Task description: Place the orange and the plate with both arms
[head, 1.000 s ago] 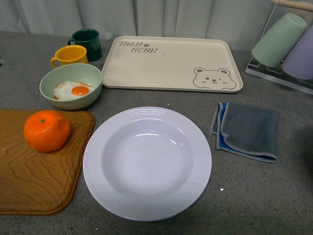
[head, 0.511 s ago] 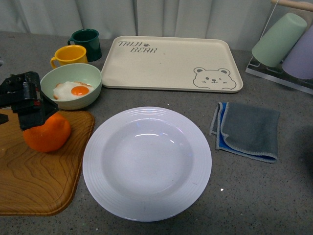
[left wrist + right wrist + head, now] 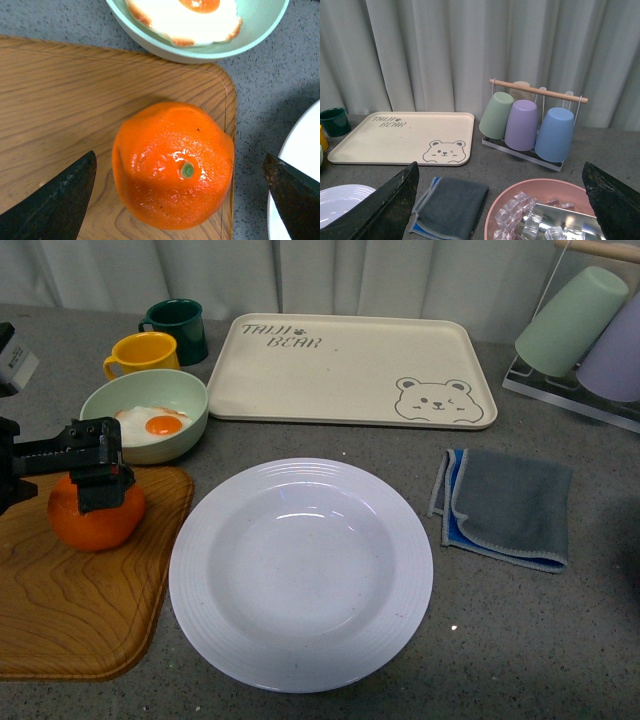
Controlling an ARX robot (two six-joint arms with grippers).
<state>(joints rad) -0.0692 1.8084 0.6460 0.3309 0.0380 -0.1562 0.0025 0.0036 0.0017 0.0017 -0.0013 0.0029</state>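
Observation:
The orange (image 3: 90, 525) sits on a wooden board (image 3: 70, 610) at the left. My left gripper (image 3: 100, 480) is open and hangs right over the orange. In the left wrist view the orange (image 3: 172, 192) lies between the two spread fingers, with a gap on each side; the gripper (image 3: 180, 175) is not touching it. The white ridged plate (image 3: 300, 575) stands empty in the middle of the counter, just right of the board; its rim shows in the left wrist view (image 3: 302, 135). My right gripper (image 3: 500, 210) is open and empty, out of the front view.
A pale green bowl with a fried egg (image 3: 145, 415), a yellow mug (image 3: 142, 352) and a dark green mug (image 3: 178, 328) stand behind the board. A cream bear tray (image 3: 350, 370), grey cloth (image 3: 505, 502) and cup rack (image 3: 585, 325) lie further right. A pink bowl of ice (image 3: 545, 210) sits under the right gripper.
The left gripper came into view from the left and moved right, over the orange. The orange and the plate have not moved.

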